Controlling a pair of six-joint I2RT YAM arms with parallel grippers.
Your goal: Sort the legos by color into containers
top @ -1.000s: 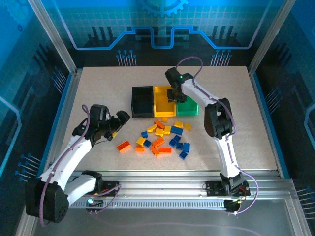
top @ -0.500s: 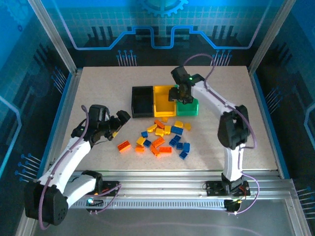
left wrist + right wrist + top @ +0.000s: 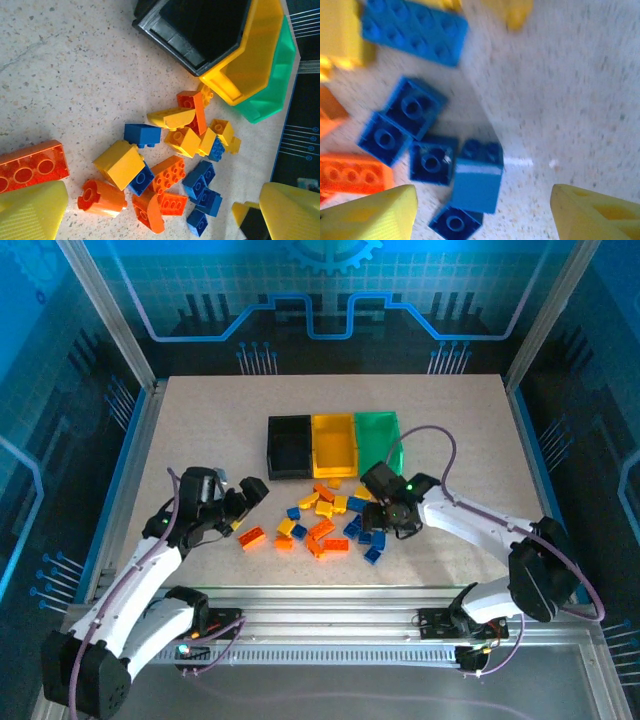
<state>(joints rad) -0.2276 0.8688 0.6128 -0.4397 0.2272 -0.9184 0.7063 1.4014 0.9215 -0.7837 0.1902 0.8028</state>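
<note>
Short of the green bin (image 3: 377,417), we find the right gripper (image 3: 482,206) returned from it above the blue legos (image 3: 415,107), jaws spread, empty, next pick pending.

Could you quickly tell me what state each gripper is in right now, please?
Left gripper: open, holding nothing.
Right gripper: open above the blue legos, holding nothing.

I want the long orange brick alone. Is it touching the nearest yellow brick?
Apart. The left wrist view shows bare table between the long orange brick and the nearest yellow brick.
</note>
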